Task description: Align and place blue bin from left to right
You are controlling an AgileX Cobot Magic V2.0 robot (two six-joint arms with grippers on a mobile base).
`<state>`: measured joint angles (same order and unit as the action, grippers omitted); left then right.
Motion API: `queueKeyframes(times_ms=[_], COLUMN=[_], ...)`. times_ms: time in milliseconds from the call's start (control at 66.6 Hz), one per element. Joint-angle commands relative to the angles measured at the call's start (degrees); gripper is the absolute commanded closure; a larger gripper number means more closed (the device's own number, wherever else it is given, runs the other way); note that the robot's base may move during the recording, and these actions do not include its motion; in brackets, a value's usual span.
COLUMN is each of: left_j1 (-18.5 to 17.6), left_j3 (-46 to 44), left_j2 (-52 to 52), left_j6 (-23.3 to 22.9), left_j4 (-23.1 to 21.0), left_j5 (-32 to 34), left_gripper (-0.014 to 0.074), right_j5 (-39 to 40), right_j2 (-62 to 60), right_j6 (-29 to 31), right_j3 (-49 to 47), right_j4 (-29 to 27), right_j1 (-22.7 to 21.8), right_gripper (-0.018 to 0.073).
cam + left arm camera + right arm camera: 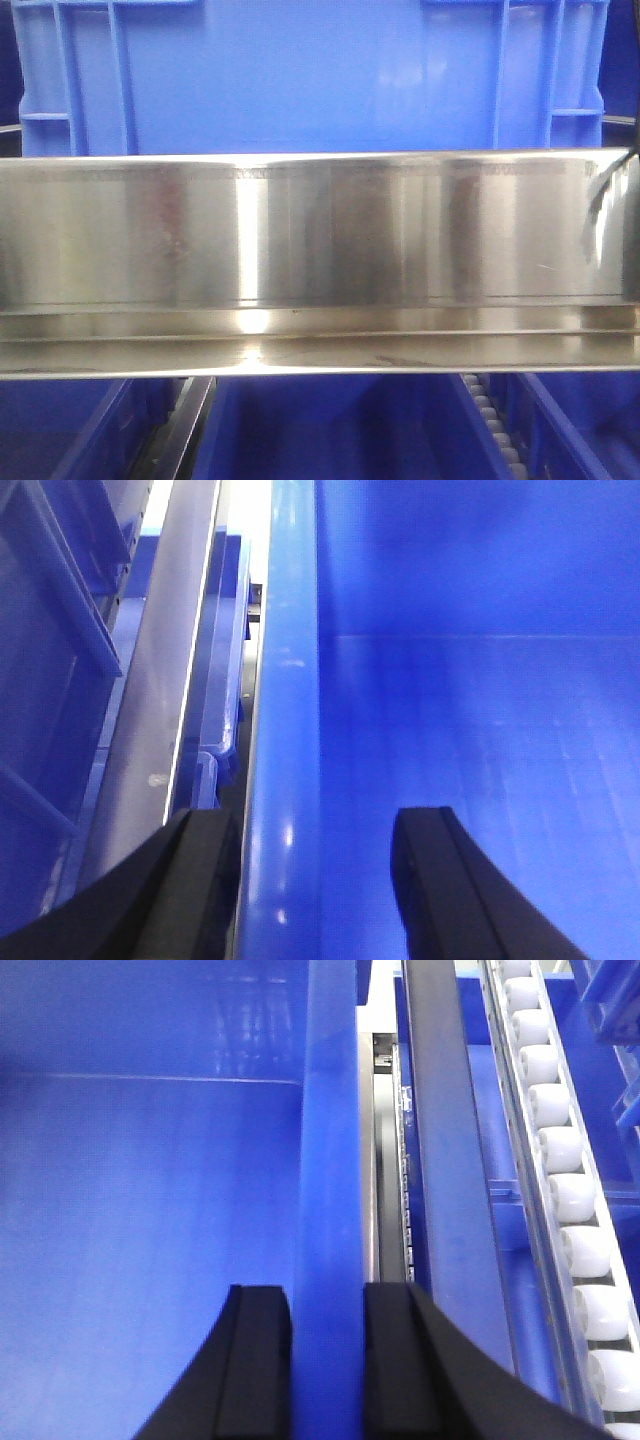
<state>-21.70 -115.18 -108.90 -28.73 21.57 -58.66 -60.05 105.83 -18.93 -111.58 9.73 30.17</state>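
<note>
grasping step: large bright-blue plastic bin [300, 70] is sitting on steel shelf [320, 240]; right tool [325, 1295] is clenching its wall, left tool [312, 820] is straddling the other, released, likely needing closing before shifting.

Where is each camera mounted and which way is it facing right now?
Front view: faces forward at a steel rail, ribbed crate above; no hand shows.
Left wrist: looks along the left hand, open astride the blue bin wall.
Right wrist: looks along the right hand, clamped on the bin's opposite wall.
Shared: front and right wrist both show the roller track.
</note>
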Motion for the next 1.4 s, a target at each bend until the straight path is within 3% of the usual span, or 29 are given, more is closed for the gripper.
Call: queueKeyframes(times_ms=[0,150,390,1036,1382], left_j1=[0.3,0.3,0.3,0.2,-2.0], left_j3=[-0.5,-0.5,-0.5,-0.7,-5.0], left_j2=[0.0,0.0,0.0,0.6,0.7], left_j6=[-0.4,-0.4,-0.4,-1.8,-1.8], left_j4=[-0.1,-0.1,-0.1,-0.1,2.0], left_j5=[-0.5,-0.5,-0.5,-0.6,-3.5], left_gripper=[0.0332,0.0389,0.0708,0.0707,0.0707], right_j5=[0.7,1.1,1.4,0.3,-2.5], right_j2=[-0.3,-0.3,-0.3,-0.5,-1.0], right_j6=[0.5,0.5,0.5,-2.7,-2.7], right_j3=[-0.5,-0.5,-0.5,-0.5,-6.5], right_j4=[0.6,0.6,0.6,0.6,0.6], right_j1=[-0.2,-0.2,-0.2,-0.2,-0.2], right_gripper=[0.0637,0.0637,0.0637,0.0637,0.0637])
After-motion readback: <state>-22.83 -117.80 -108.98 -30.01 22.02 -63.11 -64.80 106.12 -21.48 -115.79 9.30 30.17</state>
